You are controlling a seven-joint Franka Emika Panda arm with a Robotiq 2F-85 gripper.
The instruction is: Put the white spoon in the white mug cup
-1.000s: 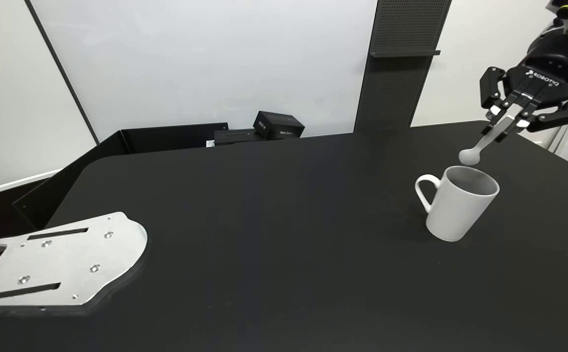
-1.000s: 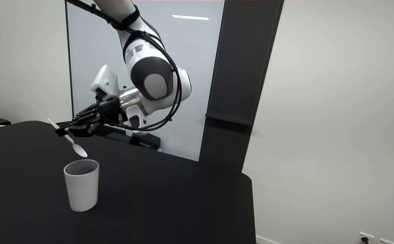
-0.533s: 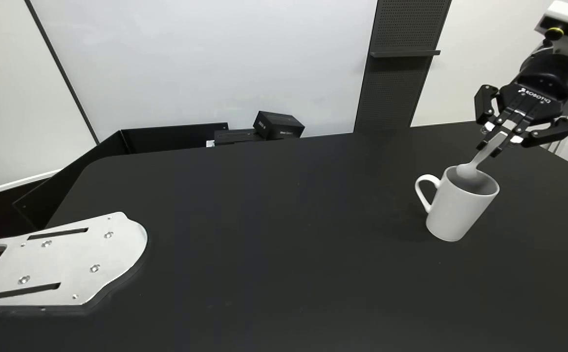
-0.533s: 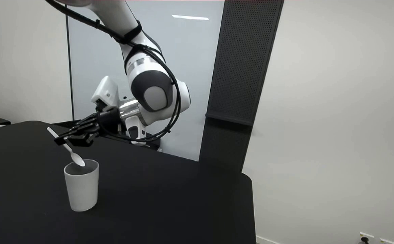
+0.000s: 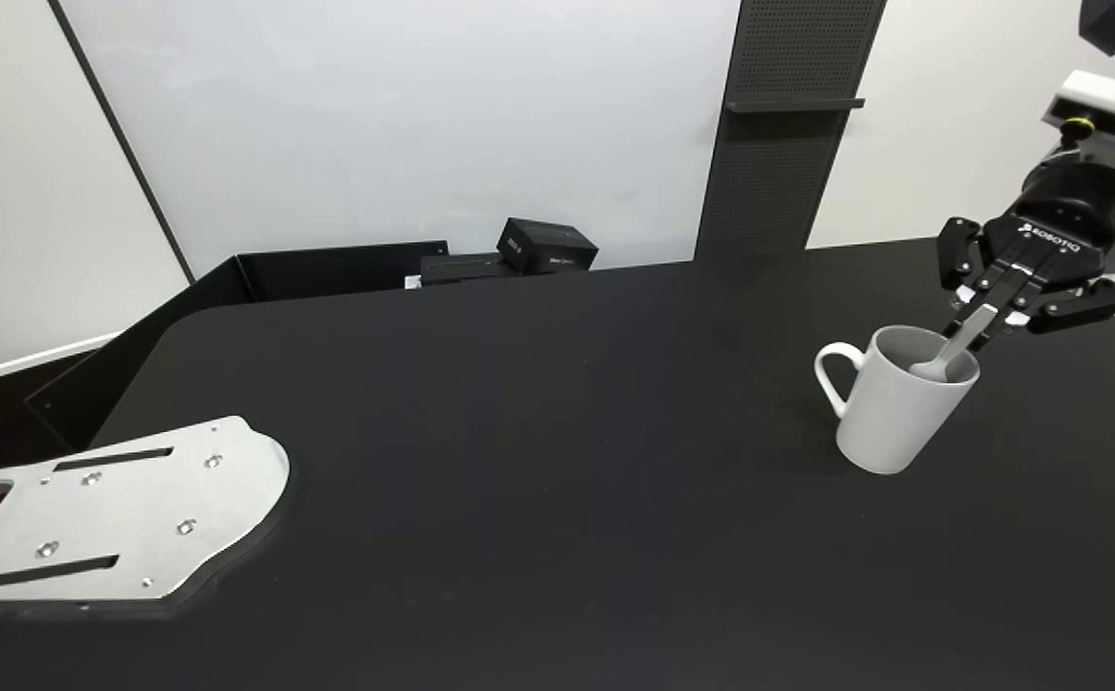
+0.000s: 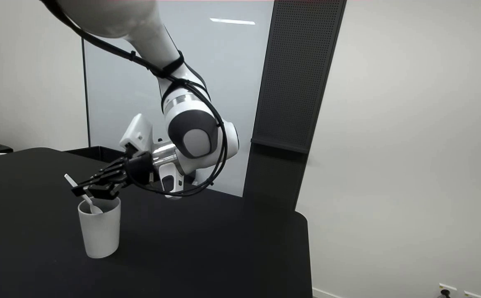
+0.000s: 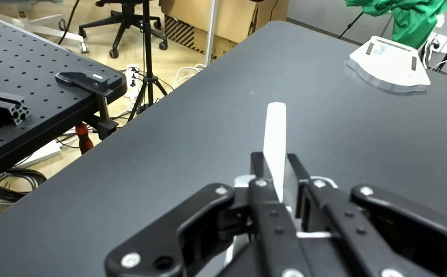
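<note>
The claw (image 5: 964, 336) has the white spoon (image 5: 958, 343) pinched tight, bowl inside the white mug cup (image 5: 901, 413), frame right in an exterior view. In an exterior view the arm (image 6: 195, 142) hangs in from upper left, bends left of centre, slants lower-left.

Lowered by the black two-fingered gripper (image 7: 274, 158), the slim white spoon (image 5: 962, 337) has sunk below the far-edge line of the black desk (image 6: 207, 248), oval bowl (image 5: 929, 370) now inside the white cylindrical mug (image 5: 900, 422).
</note>
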